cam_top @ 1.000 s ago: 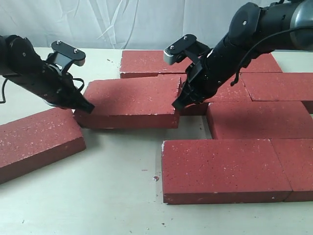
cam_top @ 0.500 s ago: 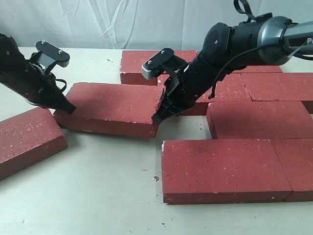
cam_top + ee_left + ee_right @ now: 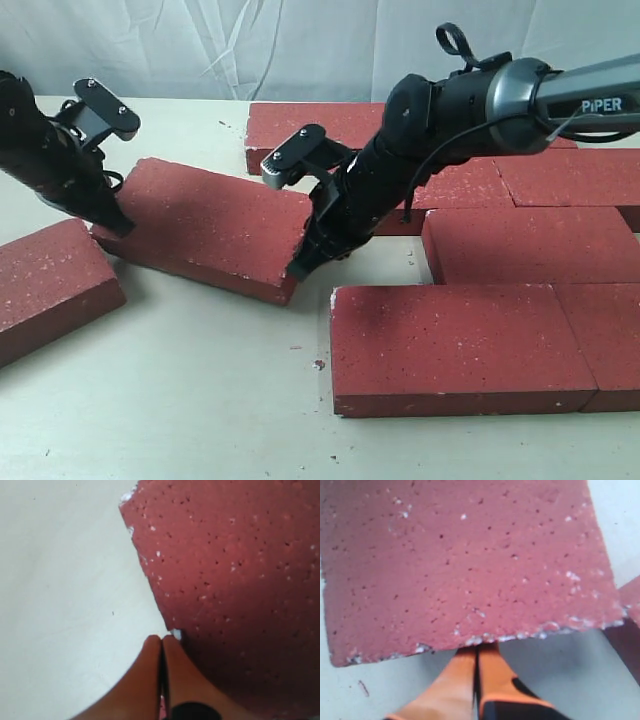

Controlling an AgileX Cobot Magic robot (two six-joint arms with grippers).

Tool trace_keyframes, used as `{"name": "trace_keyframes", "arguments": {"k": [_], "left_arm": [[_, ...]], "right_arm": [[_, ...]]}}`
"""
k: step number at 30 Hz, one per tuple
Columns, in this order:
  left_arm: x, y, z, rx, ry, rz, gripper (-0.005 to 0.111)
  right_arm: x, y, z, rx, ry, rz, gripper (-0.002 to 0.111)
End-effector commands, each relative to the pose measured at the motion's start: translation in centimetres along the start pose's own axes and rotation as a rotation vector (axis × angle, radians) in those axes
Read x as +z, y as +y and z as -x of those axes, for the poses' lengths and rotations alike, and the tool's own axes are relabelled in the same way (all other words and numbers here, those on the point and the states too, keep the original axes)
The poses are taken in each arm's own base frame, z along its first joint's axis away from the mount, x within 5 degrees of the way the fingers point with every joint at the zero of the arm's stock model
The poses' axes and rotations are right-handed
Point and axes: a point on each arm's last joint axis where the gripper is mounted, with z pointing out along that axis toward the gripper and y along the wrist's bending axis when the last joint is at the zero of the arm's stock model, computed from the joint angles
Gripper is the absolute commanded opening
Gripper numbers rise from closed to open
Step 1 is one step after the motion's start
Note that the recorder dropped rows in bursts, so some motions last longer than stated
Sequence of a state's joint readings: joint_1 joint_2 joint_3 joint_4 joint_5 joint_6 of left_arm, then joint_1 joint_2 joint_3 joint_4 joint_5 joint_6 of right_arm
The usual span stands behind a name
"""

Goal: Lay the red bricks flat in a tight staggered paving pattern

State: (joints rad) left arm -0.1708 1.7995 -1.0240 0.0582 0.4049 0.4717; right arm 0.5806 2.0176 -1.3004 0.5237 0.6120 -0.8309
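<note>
A loose red brick (image 3: pixel 205 225) lies skewed on the table between both arms. My left gripper (image 3: pixel 118 226) is shut, its tips touching the brick's left end; in the left wrist view the closed tips (image 3: pixel 162 639) meet the brick's chipped corner (image 3: pixel 235 580). My right gripper (image 3: pixel 298 270) is shut too, pressed against the brick's right end; the right wrist view shows its tips (image 3: pixel 477 650) under the brick's chipped edge (image 3: pixel 465 565). Several red bricks (image 3: pixel 520 245) lie flat in a paved group at the right. Another brick (image 3: pixel 45 290) lies apart at the far left.
A white curtain hangs behind the table. The nearest paved brick (image 3: pixel 455 345) sits just right of my right gripper. A small red chip (image 3: pixel 318 365) lies on the pale tabletop (image 3: pixel 200 400) in front.
Both shut grippers have pushed the loose brick leftward and turned it clockwise, its right end swinging toward the front. The far-left brick has been nudged further left.
</note>
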Motion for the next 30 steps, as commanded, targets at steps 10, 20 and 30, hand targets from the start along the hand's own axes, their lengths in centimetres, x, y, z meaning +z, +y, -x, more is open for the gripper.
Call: {"name": "trace_keyframes", "arguments": {"k": [10,20,30], "left_arm": [[-0.3,1.3,-0.1,-0.142,-0.053,0.023,0.0],[-0.1,2.2,0.8,-0.2,-0.175,0.076,0.0],[3.6,4.0,-0.7,-0.328,-0.208,0.125,0.0]], "right_arm": [[-0.4,-1.7,0.9,-0.012,-0.091,-0.147,-0.001],[-4.4,0.7,1.4,0.001,-0.071,-0.006,-0.001],[0.1,-1.2,1.0,0.044,-0.108,-0.082,-0.001]]}}
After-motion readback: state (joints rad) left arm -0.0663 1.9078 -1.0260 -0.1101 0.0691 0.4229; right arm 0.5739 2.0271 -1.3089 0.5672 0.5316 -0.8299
